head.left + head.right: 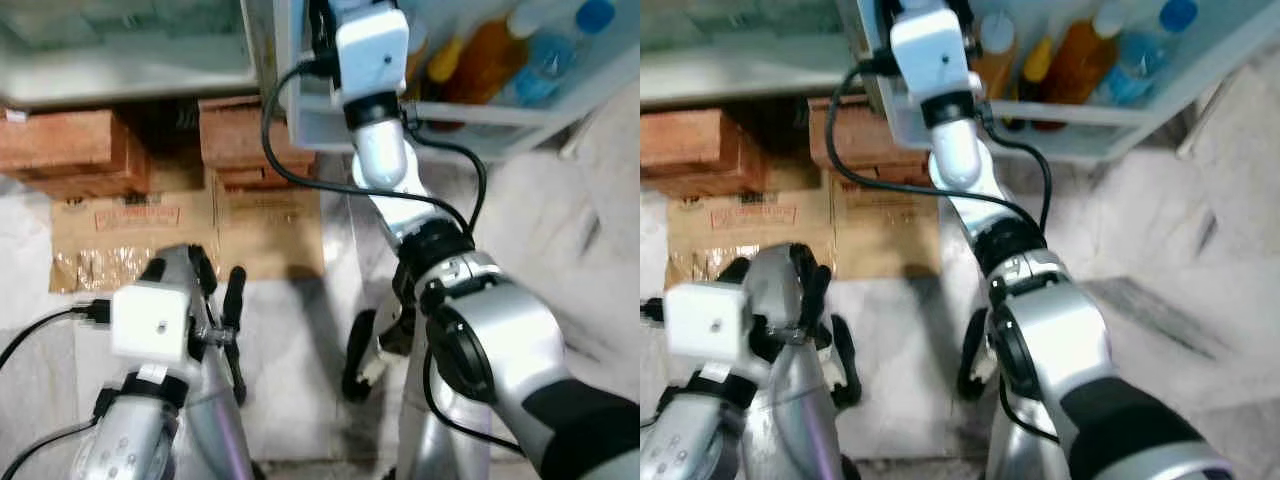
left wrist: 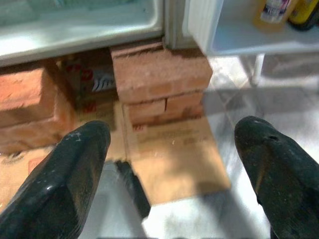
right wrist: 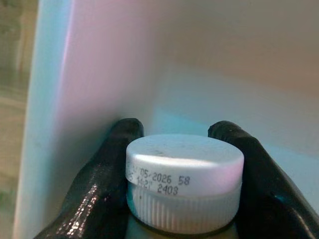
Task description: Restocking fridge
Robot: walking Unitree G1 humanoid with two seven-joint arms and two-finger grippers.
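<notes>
- Left gripper (image 1: 222, 300): low over the pale floor (image 1: 290, 380), in front of the fridge base; fingers (image 2: 70, 174) spread wide apart, holding nothing.
- Cardboard sheet (image 1: 180, 235): flat on the floor, its far edge against the bricks.
- Bricks (image 1: 70, 150): two red stacks propping the fridge's front edge.
- Right gripper (image 3: 182, 199): arm stretched forward into the door shelf (image 1: 420, 125); fingers (image 3: 99, 184) clamped on either side of a white cap.
- Bottle, white cap (image 3: 183, 181): printed date code on its rim; held at the shelf's near-left corner, close to the white wall.
- Other bottles (image 1: 480, 60): orange, yellow-topped and blue-capped, standing along the door shelf.
</notes>
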